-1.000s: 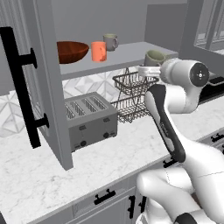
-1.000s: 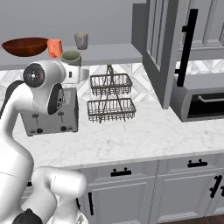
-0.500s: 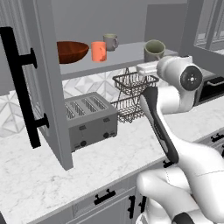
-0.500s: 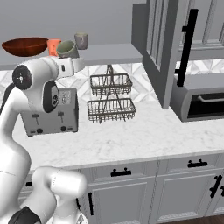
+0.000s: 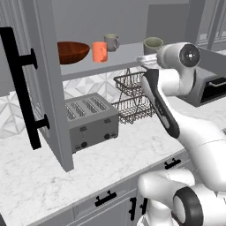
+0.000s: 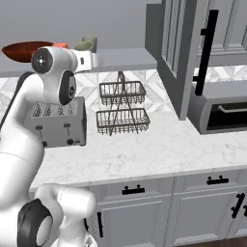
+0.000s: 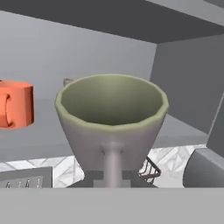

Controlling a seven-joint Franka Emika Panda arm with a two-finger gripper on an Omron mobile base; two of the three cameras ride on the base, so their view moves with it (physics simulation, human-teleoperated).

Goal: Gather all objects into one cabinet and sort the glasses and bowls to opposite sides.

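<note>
Fingertips of the end effector (image 5: 145, 59) stay hidden, apparently clamped on the mug (image 7: 112, 124) handle.

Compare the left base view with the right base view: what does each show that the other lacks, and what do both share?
Left base view adds: the open cabinet door with its bar handle. Right base view adds: the long black handle on the right-hand door. Shared: the red-brown bowl, the sage-green mug by the arm's hand, the toaster and the wire rack.
</note>
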